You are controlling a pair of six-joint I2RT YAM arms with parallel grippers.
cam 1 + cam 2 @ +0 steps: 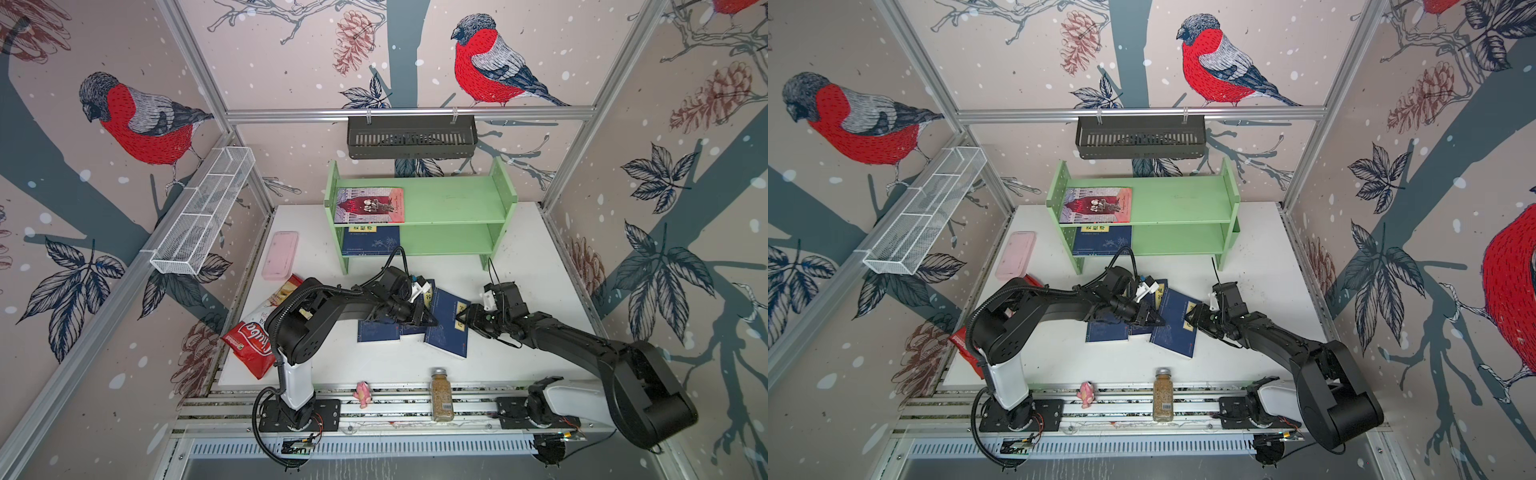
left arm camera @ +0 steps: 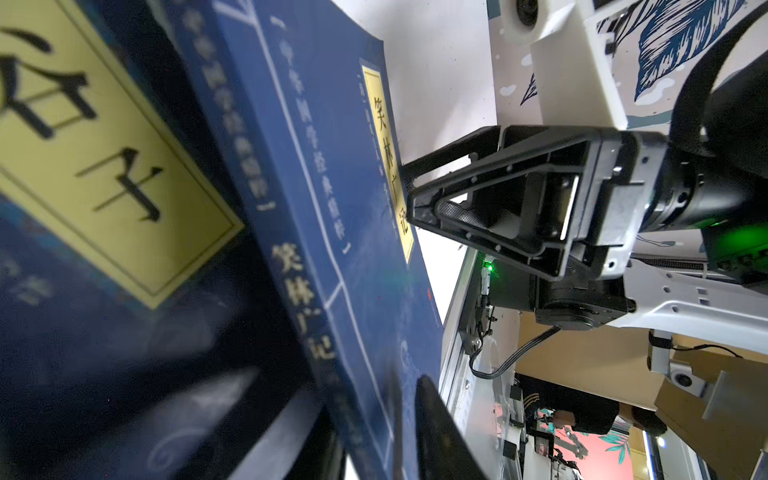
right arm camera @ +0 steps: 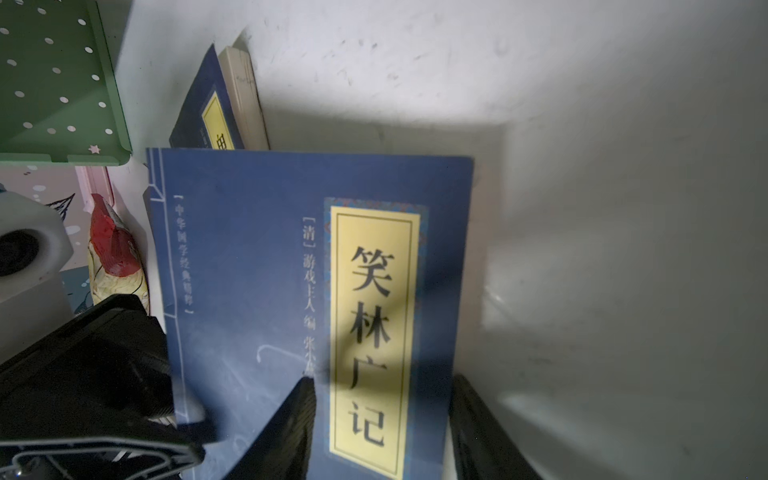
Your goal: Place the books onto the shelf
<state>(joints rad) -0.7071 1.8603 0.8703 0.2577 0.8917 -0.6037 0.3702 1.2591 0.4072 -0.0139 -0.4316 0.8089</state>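
Right end effector, jaws apart, straddles the right edge of the book; left end effector: state unclear. Seat edge deep before closing.

- The shelf is light green with two tiers, and it stands upright at 12 o'clock on the table.
- I see the pink-red book lying flat, cover up, at the top tier's 9 o'clock end.
- A navy book lies flat on the lower tier, directly beneath it.
- Three more navy books overlap mid-table, at the shelf's 6 o'clock. The left book lies flat. The middle book is mostly covered. The 笑林广记 book sits askew on top, at the pile's 3 o'clock.
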